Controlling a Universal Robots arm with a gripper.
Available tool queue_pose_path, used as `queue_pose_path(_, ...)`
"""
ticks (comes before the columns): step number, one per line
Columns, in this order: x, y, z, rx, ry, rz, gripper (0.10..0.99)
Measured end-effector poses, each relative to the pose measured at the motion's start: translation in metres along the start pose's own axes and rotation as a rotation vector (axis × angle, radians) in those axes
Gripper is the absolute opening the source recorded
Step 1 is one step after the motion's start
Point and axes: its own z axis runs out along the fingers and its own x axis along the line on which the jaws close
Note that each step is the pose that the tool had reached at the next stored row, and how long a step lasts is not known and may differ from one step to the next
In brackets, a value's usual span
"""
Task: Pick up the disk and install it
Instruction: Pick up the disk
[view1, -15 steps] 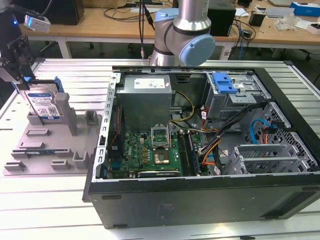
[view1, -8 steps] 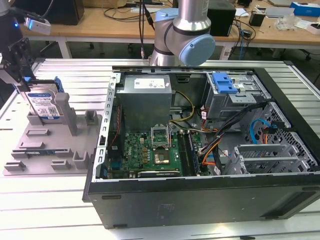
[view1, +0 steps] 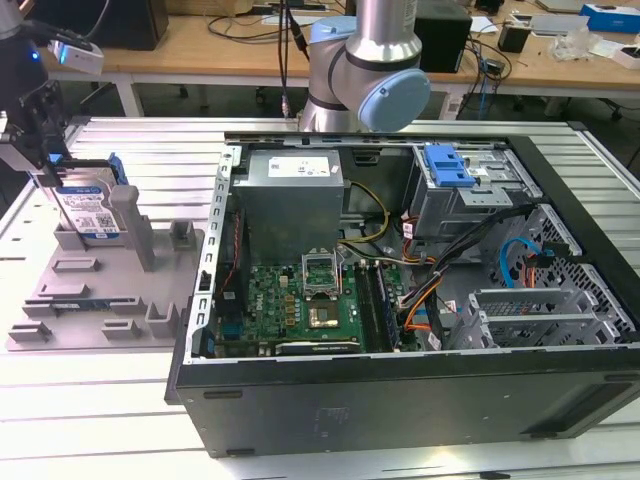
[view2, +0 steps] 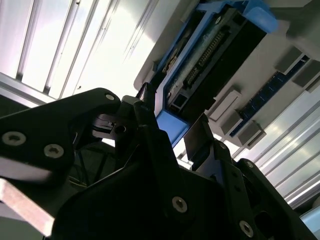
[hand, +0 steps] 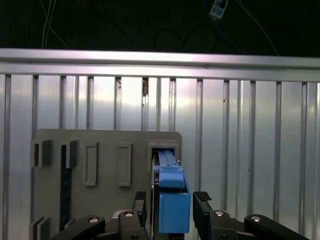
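Silver disk (view1: 88, 215), white-and-blue label, blue bracket; grey tray (view1: 100, 300); black tool (hand: 172, 201).

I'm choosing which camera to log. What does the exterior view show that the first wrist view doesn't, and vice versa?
Exterior view: the open black computer case with its green motherboard. First wrist view: the black fingers flanking the blue bracket, a gap beside one. Both: the silver, blue-framed disk upright in the grey plastic holder tray, the hand around it.
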Motion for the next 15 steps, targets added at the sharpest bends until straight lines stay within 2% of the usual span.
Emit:
queue_pose_path(6, 0.0, 0.0, 0.0037, 0.0, 0.0, 0.0, 0.498)
queue_pose_path(15, 0.0, -0.0001, 0.0045, 0.0, -0.0001, 0.0, 0.498)
